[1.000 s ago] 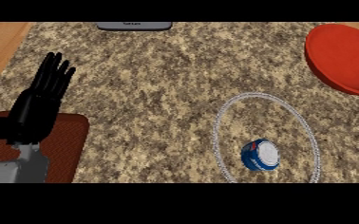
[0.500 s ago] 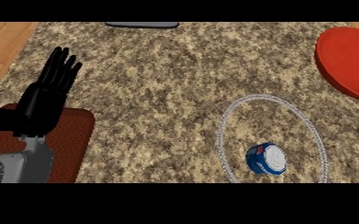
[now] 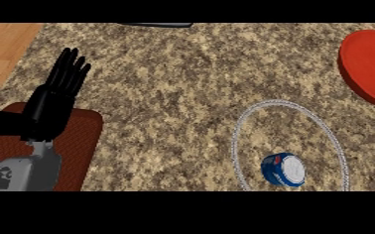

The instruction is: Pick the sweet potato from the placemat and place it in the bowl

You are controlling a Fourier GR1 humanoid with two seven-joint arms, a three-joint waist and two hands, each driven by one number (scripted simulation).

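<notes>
My left hand point(image 3: 51, 104) stands open at the left of the head view, fingers straight and pointing up, holding nothing. Its wrist lies over a reddish-brown placemat point(image 3: 81, 139) in the lower left corner. No sweet potato shows on the visible part of the mat; my forearm hides some of it. A red bowl point(image 3: 359, 64) is cut off by the right edge. My right hand does not show.
A clear, ring-shaped dish point(image 3: 242, 129) lies at the lower right with a small blue and white round object point(image 3: 284, 169) inside it. A dark flat thing point(image 3: 157, 25) peeks in at the top edge. Bare wood point(image 3: 15, 39) borders the speckled counter at the upper left.
Everything in the picture has slid a little to the right, the red bowl further off the edge. My left hand stays open and has shifted slightly right with it.
</notes>
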